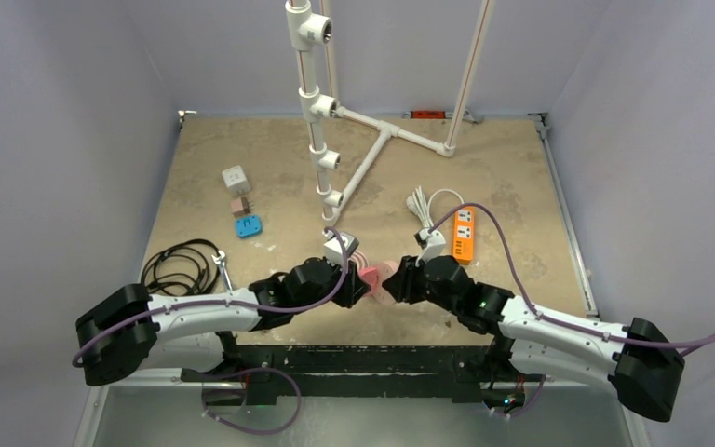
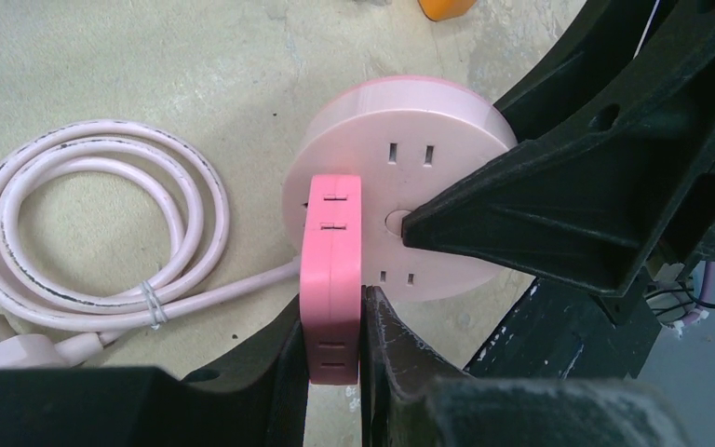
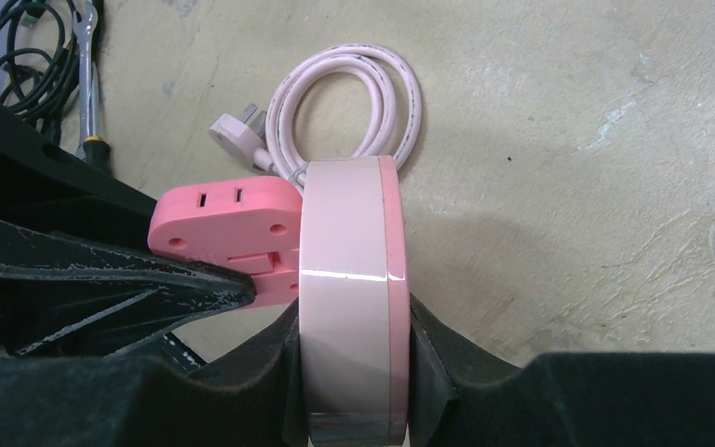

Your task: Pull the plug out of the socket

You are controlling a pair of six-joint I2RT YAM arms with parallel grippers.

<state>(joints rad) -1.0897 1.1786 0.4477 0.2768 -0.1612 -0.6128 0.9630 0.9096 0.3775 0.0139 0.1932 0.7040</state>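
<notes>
- Table (image 1: pixel 242 168) of sand-coloured board carries everything, with grey walls on three sides.
- White plastic pipe frame (image 1: pixel 312 102) rises at 12 o'clock on the table.
- Both black-and-white arms reach in from 6 o'clock and meet near the table's near-middle.
- Right tool (image 3: pixel 352 372) is clamped on the rim of the round pale-pink plastic socket (image 3: pixel 344 242), one finger on each flat side, holding the disc on edge.
- Left tool (image 2: pixel 335 345) is clamped on the flat bright-pink plastic plug (image 2: pixel 335 251), its fingers pressing both broad faces.
- Looped black cable (image 1: pixel 179 265) lies at 8 o'clock on the table, well apart from the tools.
- In the left wrist view, the socket's slotted face points at the camera, and the plug stands edge-on against it at 8 o'clock on the disc.
- In the right wrist view, the plug sits at 9 o'clock of the socket, touching its face; I cannot tell whether its pins are seated.
- Coiled pale-pink cord (image 2: pixel 93 233), tied with a white band, lies on the table at 9 o'clock of the socket and runs into its edge.
- Orange rectangular power strip (image 1: pixel 464 235) lies at 3 o'clock on the table, near the right arm.
- Small white cube adapter (image 1: pixel 236 178) sits at 10 o'clock.
</notes>
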